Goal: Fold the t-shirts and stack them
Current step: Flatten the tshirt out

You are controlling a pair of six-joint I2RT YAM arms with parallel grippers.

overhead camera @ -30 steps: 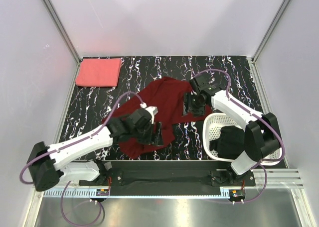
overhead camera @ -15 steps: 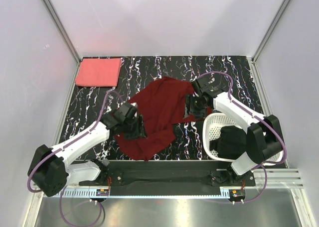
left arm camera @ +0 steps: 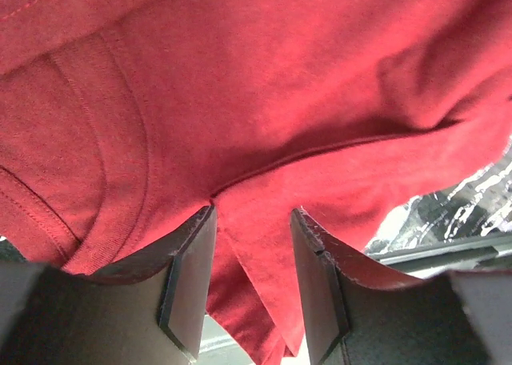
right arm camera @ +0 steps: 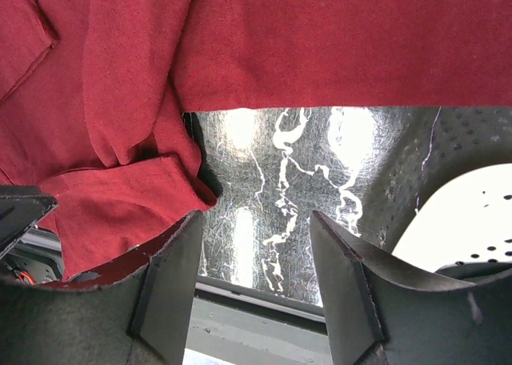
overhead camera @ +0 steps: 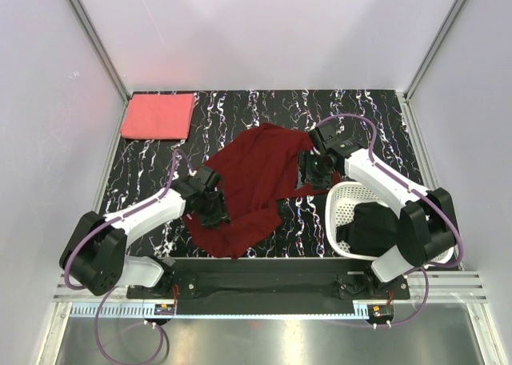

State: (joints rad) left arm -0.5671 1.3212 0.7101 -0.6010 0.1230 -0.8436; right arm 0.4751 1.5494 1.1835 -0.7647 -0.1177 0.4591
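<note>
While the black t-shirt [overhead camera: 370, 227] is lying in the basket [overhead camera: 340, 201] nearest you, your left gripper [left arm camera: 252, 221] and right gripper [right arm camera: 256, 221] are hovering, jaws apart and holding nothing, at the sides of the crumpled maroon t-shirt [overhead camera: 256, 173] mid-table, and the folded coral t-shirt [overhead camera: 158, 115] is resting far left.

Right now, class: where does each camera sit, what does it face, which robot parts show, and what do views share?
Top external: fixed above and behind the arms, looking down on the table; both arms show.
Left wrist: on the left arm, facing the maroon t-shirt close up; its open jaws show.
Right wrist: on the right arm, facing shirt edge, table and white basket; its open jaws show.
Shared: all see the maroon t-shirt.
</note>
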